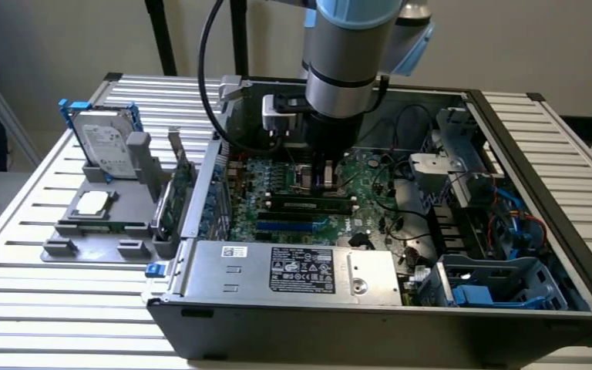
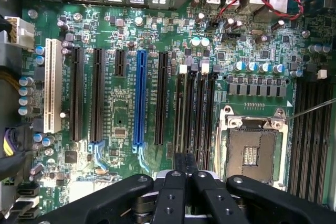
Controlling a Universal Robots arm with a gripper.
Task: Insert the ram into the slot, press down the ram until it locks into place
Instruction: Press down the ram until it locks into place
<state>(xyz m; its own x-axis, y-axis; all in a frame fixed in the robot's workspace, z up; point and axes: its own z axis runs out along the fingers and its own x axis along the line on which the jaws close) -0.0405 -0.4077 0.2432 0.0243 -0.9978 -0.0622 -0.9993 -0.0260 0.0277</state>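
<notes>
— What are the fingers doing right now?

— In the wrist view I am seeing the two fingers (image 2: 179, 165) drawn narrow, close together at the lower centre of the frame. I am not making out anything pinched between them. They are pointing straight down at the motherboard (image 2: 121, 124), which I am reading as a pressing pose, not a carrying one.

— And where is the ram?

— In the exterior view the ram (image 1: 301, 202) is lying along the slot (image 1: 263, 206) at the middle of the frame, level with the board, and the fingers are hanging just above it. I am judging it to be in the slot. Whether the end latches are locked, I cannot tell.

— Why there?

— The slot is running right beside the CPU socket (image 2: 252, 150), so the arm is reaching deep into the open computer case (image 1: 378, 324) from overhead.

— Counts?

— I am counting one ram and one arm. There are about four black memory slots (image 2: 202, 114) in the bank at the centre of the wrist view, plus one blue slot (image 2: 139, 98) and one white slot (image 2: 51, 85) towards its left. On the bench (image 1: 28, 308), one grey fixture (image 1: 95, 231) is holding one hard drive (image 1: 105, 142) and one expansion card (image 1: 178, 196), parked upright.
</notes>
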